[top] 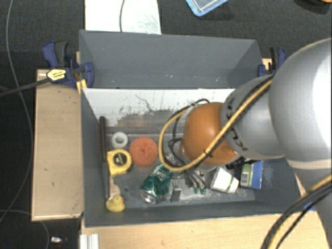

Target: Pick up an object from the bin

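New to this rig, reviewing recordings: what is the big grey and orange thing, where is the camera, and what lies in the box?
The camera looks down on a grey metal bin from above. The big grey shape entering from the right is a robot arm; the orange dome is a cover on its wrist. Its gripper is low in the bin, between a crumpled green thing and a white block. Whether it holds anything cannot be seen. Further left lie an orange ball, a yellow tape measure, a white ring, a yellow duck and a black rod.
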You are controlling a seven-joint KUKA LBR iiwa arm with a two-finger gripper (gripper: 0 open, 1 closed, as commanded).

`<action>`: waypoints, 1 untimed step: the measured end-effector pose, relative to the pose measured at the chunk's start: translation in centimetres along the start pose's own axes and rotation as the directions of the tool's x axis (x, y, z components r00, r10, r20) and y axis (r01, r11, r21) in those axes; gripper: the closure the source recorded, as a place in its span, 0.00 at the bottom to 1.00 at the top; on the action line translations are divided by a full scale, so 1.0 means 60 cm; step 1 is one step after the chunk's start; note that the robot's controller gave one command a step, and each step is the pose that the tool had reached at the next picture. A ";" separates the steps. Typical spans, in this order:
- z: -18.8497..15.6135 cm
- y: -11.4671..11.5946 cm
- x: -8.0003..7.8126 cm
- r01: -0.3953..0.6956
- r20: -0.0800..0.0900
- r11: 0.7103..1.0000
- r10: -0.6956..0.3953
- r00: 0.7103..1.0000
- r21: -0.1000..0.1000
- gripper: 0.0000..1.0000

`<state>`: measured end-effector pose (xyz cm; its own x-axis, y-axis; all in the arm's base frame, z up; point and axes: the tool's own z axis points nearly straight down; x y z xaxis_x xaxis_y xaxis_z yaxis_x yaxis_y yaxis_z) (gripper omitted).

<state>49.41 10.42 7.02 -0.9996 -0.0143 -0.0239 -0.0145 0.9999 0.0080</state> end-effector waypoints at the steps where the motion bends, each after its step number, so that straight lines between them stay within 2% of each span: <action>1: 0.000 0.000 0.000 -0.001 0.000 1.000 0.001 1.000 0.000 1.00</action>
<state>49.41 10.42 7.02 -0.9996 -0.0130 -0.0239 -0.0132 0.9999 0.0080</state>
